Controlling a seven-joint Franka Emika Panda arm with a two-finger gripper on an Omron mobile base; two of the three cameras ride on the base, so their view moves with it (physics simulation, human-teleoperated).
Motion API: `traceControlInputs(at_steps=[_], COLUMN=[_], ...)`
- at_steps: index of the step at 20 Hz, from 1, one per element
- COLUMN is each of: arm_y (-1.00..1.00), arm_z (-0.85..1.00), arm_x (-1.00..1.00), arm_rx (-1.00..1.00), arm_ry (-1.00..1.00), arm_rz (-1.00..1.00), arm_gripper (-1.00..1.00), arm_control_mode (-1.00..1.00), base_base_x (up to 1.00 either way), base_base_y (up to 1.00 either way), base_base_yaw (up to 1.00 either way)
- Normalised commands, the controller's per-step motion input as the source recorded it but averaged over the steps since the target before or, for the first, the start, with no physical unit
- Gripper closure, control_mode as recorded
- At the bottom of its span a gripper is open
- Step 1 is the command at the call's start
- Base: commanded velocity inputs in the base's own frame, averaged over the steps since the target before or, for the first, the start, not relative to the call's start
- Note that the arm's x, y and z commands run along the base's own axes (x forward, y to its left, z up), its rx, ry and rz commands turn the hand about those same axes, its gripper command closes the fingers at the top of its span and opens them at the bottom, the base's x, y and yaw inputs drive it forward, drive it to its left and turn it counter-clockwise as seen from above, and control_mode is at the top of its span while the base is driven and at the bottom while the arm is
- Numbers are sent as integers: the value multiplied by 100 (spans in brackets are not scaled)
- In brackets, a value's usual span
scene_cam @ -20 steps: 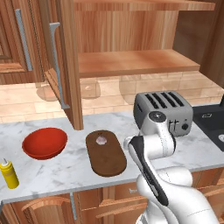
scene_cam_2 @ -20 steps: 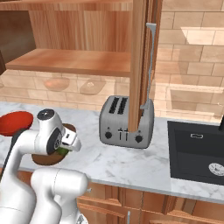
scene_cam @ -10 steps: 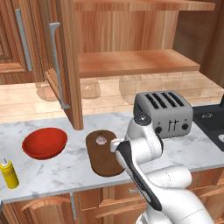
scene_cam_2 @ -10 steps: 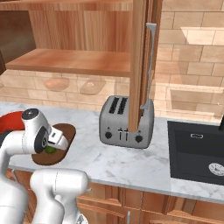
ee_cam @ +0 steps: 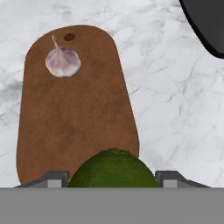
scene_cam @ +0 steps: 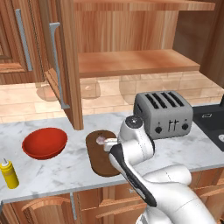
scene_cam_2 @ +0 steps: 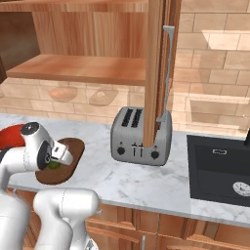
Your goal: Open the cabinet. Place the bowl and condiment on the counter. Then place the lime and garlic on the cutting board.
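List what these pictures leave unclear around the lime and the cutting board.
- Lime: lower half hidden by the grey band at the hand view's bottom; whether it touches the cutting board cannot be told.
- Hand: only fingertip stubs show.
- Left base view: the arm covers the board's right end.

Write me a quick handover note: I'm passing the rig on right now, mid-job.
Gripper: fingers closed on the lime, held over the near end of the cutting board.
Garlic: lying on the board's far end.
Bowl and condiment: standing on the counter, left of the board.
Cabinet: doors open, shelves bare.
Done: cabinet opened, bowl, condiment and garlic placed.
Left: lower the lime onto the board and release it.
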Motion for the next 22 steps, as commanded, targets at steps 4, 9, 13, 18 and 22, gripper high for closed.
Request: traceControlInputs(at_steps=[4, 9, 13, 18, 22], arm_y=[7, 20, 34, 37, 23], arm_z=[-6, -21, -19, -28, -33], arm_x=[38, 17, 0, 0, 7], arm_rx=[0, -2, -5, -7, -6], arm_ry=[0, 0, 0, 0, 0], arm_rz=[0, 0, 0, 0, 0], arm_gripper=[100, 100, 100, 100, 100], arm_control_mode=[-100, -100, -100, -100, -100], base_base_x=[0, 0, 0, 0, 0], base_base_y=[0, 0, 0, 0, 0], base_base_yaw=[0, 0, 0, 0, 0])
